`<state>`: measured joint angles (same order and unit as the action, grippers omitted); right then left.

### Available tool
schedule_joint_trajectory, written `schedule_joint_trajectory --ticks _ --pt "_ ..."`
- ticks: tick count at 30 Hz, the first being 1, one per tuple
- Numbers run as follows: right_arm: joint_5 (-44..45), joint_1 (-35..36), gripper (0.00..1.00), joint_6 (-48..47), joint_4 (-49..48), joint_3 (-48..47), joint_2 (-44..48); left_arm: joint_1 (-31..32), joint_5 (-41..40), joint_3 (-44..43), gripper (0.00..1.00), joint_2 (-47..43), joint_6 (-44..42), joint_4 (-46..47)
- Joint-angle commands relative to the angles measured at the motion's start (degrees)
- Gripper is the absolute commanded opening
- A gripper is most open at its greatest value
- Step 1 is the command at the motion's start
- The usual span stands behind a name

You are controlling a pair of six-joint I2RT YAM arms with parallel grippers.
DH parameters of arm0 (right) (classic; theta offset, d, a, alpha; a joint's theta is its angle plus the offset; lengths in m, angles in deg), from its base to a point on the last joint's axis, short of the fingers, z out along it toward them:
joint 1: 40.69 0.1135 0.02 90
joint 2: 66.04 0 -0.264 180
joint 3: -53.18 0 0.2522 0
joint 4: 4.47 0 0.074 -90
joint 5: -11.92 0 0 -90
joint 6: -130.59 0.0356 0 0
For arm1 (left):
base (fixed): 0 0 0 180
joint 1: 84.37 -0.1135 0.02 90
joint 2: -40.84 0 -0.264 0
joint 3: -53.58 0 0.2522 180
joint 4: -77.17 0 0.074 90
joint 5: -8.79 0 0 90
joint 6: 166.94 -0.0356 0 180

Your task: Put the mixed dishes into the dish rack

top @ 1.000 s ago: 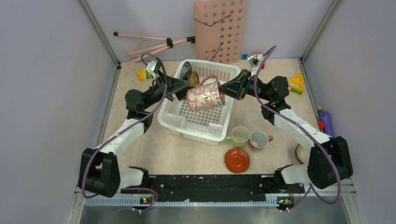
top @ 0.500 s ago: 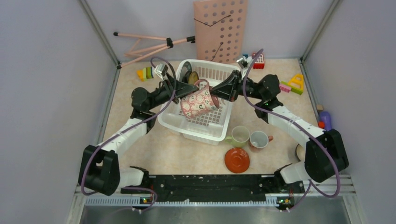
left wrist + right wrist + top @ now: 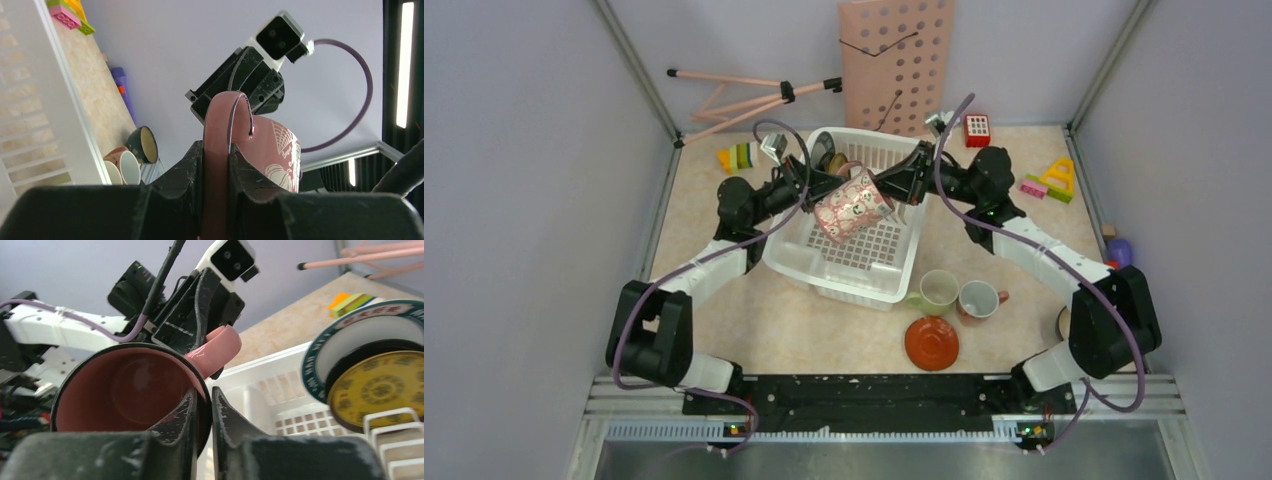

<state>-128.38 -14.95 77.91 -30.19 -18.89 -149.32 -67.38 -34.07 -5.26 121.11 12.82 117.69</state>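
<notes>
A: Mug position?
B: Tilted pink mug (image 3: 851, 206) above the white rack (image 3: 856, 285). Handle clamped in the left claw (image 3: 216, 170), rim pinched by the right claw (image 3: 203, 407).
A: Surroundings?
B: Beige marbled tabletop (image 3: 754, 320), plain grey walls (image 3: 524, 150), pink pegboard (image 3: 896, 60) at back.

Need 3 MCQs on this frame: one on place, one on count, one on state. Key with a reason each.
1. Where is the pink mug? A) held over the dish rack B) set down in front of it C) stacked on another mug
2. How many mugs stand on the table by the rack's near right corner? A) one B) two C) four
3. What is the left gripper shut on? A) the mug's handle B) a plate C) nothing

Key: 1A, the right gripper and the left one carry it above the rack. 2B, a pale-green mug and a maroon mug. 3A, the left wrist view shows its fingers clamped on the handle.
</notes>
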Motion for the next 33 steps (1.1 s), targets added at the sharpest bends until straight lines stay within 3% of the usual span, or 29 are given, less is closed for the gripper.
schedule_joint_trajectory --ticks 1,9,13,18,20,25,31,33 --pt "9.40 -2.22 0.21 -2.36 -1.81 -4.06 -2.26 0.34 -0.90 -5.04 0.00 3.48 -0.65 1.53" --pt "8.27 -7.66 0.36 4.46 -7.30 -1.64 -7.38 -0.45 -3.16 -6.06 0.00 5.82 -4.68 -6.20" --pt "13.47 -9.33 0.46 2.20 -2.06 -0.42 -6.41 -0.94 -7.94 -7.39 0.00 2.84 -13.31 -21.18" --pt "19.29 -9.68 0.78 -4.27 9.60 -1.20 -2.11 -0.82 -21.98 -12.71 0.00 -2.55 -23.75 -48.34" --pt "20.84 -9.59 0.86 -5.68 12.36 -0.87 -0.14 -0.75 -26.89 -15.96 0.00 -3.17 -25.93 -57.80" --pt "22.71 -8.98 0.89 -7.54 16.49 1.62 4.88 0.50 -35.22 -24.26 0.00 -1.17 -27.53 -74.06" --pt "24.07 -8.34 0.89 -8.55 20.03 4.69 9.69 7.45 -48.82 -48.06 0.00 11.43 -32.83 -110.25" --pt "24.07 -8.04 0.89 -8.82 21.00 5.24 10.99 7.74 -48.70 -50.78 0.00 13.83 -32.65 -114.03"
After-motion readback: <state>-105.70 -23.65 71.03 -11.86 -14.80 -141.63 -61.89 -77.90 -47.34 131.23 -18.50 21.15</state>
